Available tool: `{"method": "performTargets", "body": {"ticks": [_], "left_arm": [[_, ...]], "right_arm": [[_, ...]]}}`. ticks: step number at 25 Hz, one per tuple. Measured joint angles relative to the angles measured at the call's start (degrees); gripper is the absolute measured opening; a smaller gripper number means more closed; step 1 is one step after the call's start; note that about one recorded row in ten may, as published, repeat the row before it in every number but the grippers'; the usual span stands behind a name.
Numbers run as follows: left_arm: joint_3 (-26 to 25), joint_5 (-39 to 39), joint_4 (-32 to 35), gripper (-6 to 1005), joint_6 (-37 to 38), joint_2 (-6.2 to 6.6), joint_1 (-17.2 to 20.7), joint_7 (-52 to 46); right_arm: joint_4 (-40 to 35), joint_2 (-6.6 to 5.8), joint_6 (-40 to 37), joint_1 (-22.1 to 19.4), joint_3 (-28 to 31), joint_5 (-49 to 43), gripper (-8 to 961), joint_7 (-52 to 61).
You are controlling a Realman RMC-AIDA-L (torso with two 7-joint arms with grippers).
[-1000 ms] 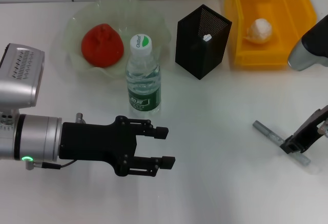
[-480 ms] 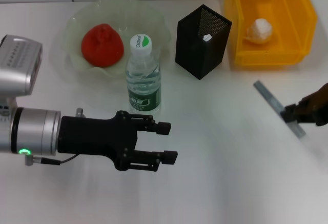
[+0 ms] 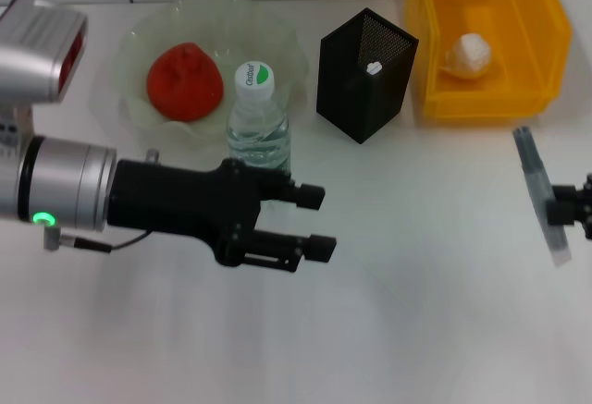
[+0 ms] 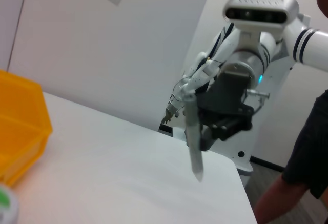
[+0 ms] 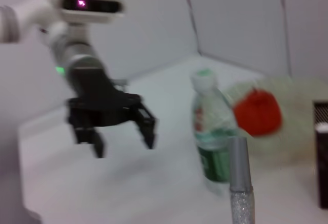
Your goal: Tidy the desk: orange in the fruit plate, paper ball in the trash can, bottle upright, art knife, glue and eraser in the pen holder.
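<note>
My right gripper (image 3: 561, 210) is at the table's right edge, shut on the grey art knife (image 3: 539, 196) and holding it in the air; the knife also shows in the left wrist view (image 4: 192, 137) and the right wrist view (image 5: 239, 183). My left gripper (image 3: 317, 223) hovers open and empty in front of the upright bottle (image 3: 260, 119). The orange (image 3: 185, 80) lies in the fruit plate (image 3: 129, 53). The paper ball (image 3: 469, 55) lies in the yellow trash can (image 3: 546, 30). The black pen holder (image 3: 365, 76) stands between them, with a small white tip showing inside. The eraser is out of view.
The plate, bottle, pen holder and trash can line the back of the white table. A person stands beside the robot in the left wrist view (image 4: 307, 162).
My right gripper has lifted the art knife off the table and turned it more on end. My left gripper has moved up a little, barely shifting sideways.
</note>
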Motion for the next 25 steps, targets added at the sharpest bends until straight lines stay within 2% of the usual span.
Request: {"method": "performTargets", "body": {"ticks": [3, 6, 11, 13, 14, 19, 25], "left_arm": [[0.25, 0.04, 2.71, 642, 0.52, -0.11, -1.23, -2.70], [0.26, 0.07, 4.36, 642, 0.78, -0.21, -3.07, -4.66], [1.15, 0.10, 4.55, 642, 0.09, -0.35, -7.35, -6.62], [1.15, 0.10, 4.55, 641, 0.09, -0.35, -7.35, -6.62], [1.59, 0.13, 4.23, 641, -1.43, -0.36, -9.24, -7.45], [2.30, 0.19, 4.40, 641, -2.51, -0.48, -12.17, -8.17], [3.65, 0.16, 4.57, 641, -2.91, -0.68, -13.48, -8.65]], "right_arm": [[7.29, -1.36, -1.52, 0.08, 2.09, 0.36, 103, -5.23], [12.54, -2.08, -1.30, 0.60, 2.63, 0.43, 102, -8.59], [16.04, -1.53, -1.09, 1.79, 2.53, 0.49, 102, -12.18], [17.77, -1.30, -1.09, 2.52, 2.37, 0.49, 102, -13.43], [18.85, -1.25, -1.01, 3.00, 2.35, 0.48, 101, -14.15], [22.23, -0.99, -0.08, 4.54, 1.88, 0.27, 101, -16.35], [24.35, -0.67, 1.47, 5.89, -0.01, 0.20, 101, -17.51]]}}
